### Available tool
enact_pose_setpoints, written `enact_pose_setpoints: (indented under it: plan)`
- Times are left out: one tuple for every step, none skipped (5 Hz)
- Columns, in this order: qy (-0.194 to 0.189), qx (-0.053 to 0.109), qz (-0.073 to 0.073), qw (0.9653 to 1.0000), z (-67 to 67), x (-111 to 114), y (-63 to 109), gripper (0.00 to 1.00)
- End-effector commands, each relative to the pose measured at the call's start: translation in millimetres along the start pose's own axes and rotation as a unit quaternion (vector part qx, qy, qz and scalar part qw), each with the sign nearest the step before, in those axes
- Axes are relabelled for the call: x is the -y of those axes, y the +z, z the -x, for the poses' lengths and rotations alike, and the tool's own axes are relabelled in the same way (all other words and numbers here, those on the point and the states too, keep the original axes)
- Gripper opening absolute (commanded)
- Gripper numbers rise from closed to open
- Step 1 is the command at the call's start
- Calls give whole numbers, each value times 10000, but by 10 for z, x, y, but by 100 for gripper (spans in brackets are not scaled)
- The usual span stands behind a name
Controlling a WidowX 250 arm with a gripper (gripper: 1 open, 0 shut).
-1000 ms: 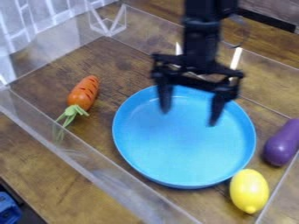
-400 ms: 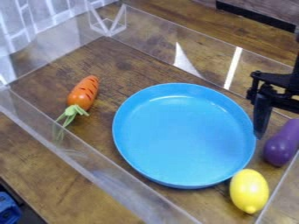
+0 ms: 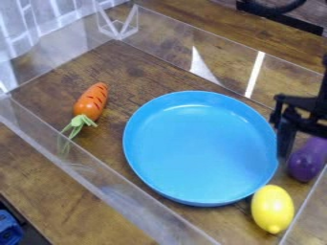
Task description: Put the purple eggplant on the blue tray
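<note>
Shifting from above the blue tray (image 3: 192,144) toward the purple eggplant (image 3: 307,161), the end effector (image 3: 303,129) is hanging wide open, empty; grasp and placement are remaining.

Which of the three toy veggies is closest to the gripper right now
The purple eggplant, right of the blue tray; the open gripper hovers over it. The yellow lemon sits farther, the carrot farthest.

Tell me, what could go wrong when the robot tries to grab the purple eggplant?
The open hand is right over the purple eggplant, which looks smooth and rounded, so it might slip out or roll away when squeezed. The yellow lemon lies close by and could get bumped. The blue tray has a raised rim right beside the eggplant; carried too low, the eggplant might catch on it.
</note>
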State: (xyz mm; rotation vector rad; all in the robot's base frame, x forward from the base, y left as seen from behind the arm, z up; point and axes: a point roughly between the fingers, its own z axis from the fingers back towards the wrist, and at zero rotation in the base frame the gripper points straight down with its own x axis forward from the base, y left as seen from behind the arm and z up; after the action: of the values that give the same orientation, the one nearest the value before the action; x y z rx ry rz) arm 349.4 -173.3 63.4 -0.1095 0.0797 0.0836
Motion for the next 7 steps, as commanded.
enact_pose_setpoints:
  plan:
    - [-158, 261, 140, 9994, -48, 67, 107, 100]
    - [-216, 217, 97, 9995, -71, 34, 8, 100]
    - [-274, 212, 31, 9994, -75, 10, -67, 100]
    - [-140, 227, 13, 9996, -171, -62, -121, 100]
    - [-12, 234, 1, 9997, -259, -141, -178, 100]
    - [353, 282, 24, 9990, -236, -75, -187, 0]
    - [726, 315, 132, 9968, -205, 9, -142, 0]
